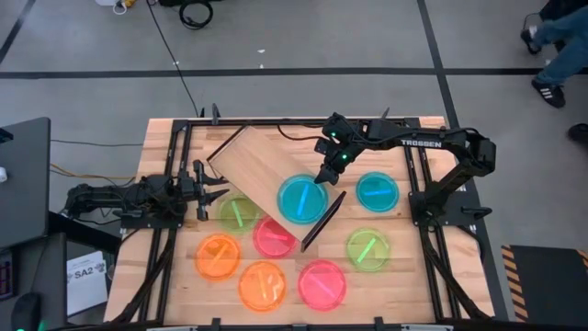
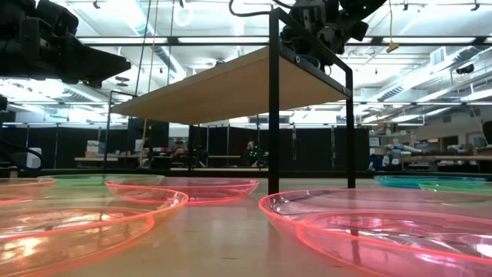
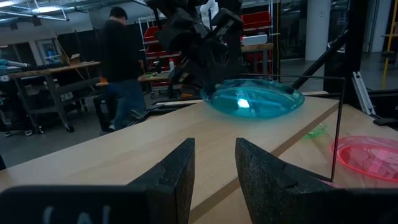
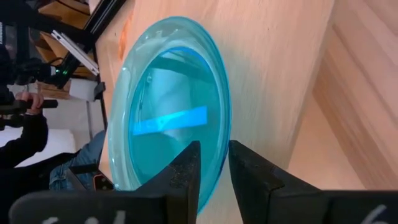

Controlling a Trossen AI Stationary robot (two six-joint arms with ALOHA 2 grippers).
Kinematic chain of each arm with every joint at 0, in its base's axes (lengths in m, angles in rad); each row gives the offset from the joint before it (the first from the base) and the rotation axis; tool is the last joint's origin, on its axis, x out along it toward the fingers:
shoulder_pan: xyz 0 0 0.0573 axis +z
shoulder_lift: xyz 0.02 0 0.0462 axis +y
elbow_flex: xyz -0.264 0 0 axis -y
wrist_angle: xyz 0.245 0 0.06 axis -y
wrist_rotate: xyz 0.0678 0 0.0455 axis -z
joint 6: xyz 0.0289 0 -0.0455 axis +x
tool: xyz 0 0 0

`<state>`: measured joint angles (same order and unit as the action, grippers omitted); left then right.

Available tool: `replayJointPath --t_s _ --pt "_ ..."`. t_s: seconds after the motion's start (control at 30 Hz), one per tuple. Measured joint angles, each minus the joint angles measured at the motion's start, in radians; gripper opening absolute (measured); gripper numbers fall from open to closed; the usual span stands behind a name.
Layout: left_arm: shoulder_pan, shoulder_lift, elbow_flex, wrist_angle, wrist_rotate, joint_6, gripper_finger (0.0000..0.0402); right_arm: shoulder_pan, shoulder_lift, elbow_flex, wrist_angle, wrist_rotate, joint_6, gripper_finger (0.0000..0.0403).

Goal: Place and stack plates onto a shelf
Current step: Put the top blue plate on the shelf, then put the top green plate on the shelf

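The shelf [image 1: 262, 170] is a light-wood board with dark end panels, standing slantwise on the table; the low view shows its underside [image 2: 223, 92] raised on dark legs. A cyan plate [image 1: 299, 199] lies on the board near its right end. My right gripper [image 1: 323, 175] is opening on that plate at its far rim. My left gripper [image 1: 209, 195] waits open, level, at the shelf's left end, touching nothing. On the table lie another cyan plate [image 1: 377, 191], two green plates [image 1: 239, 213] [image 1: 367, 248], two pink plates [image 1: 274, 236] [image 1: 322, 283] and two orange plates [image 1: 218, 256] [image 1: 263, 285]. My right gripper is letting go of the cyan plate's rim [image 4: 219, 140] between its two fingers, one finger [image 4: 183, 177] on the hollow inner side and the other on the outside. It comes slanting down from the table's far right side. The plate's bottom lies on the shelf board [image 4: 280, 74].
Dark frame rails [image 1: 418, 198] run along both sides of the slatted tabletop. The plates crowd the near half of the table, some reaching under the shelf. The shelf's right end panel [image 1: 323, 221] stands between the pink and green plates. People show in the room beyond.
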<state>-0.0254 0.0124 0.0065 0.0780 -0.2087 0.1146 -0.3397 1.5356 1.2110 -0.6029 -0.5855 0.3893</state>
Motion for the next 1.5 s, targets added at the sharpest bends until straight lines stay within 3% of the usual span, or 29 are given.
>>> replayJointPath --t_s 0.47,0.97,1.13,1.4,1.5 --pt "0.000 0.000 0.000 0.000 0.000 0.000 0.0123 0.000 0.000 0.000 0.001 0.083 0.000 0.0142" --pt "0.000 0.000 0.000 0.001 0.000 -0.004 0.0123 -0.091 -0.008 0.000 0.003 0.088 -0.118 0.0142" --pt "0.000 0.000 0.004 0.029 0.000 -0.090 0.0123 -0.152 -0.052 0.000 0.000 0.092 -0.161 0.0143" --pt "0.000 0.001 0.126 -0.023 0.000 -0.138 0.0123 -0.224 -0.156 0.000 -0.079 0.099 -0.296 0.0143" --pt "0.000 0.002 0.202 -0.097 0.000 -0.176 0.0123 -0.235 -0.191 0.000 -0.126 0.153 -0.321 0.0143"
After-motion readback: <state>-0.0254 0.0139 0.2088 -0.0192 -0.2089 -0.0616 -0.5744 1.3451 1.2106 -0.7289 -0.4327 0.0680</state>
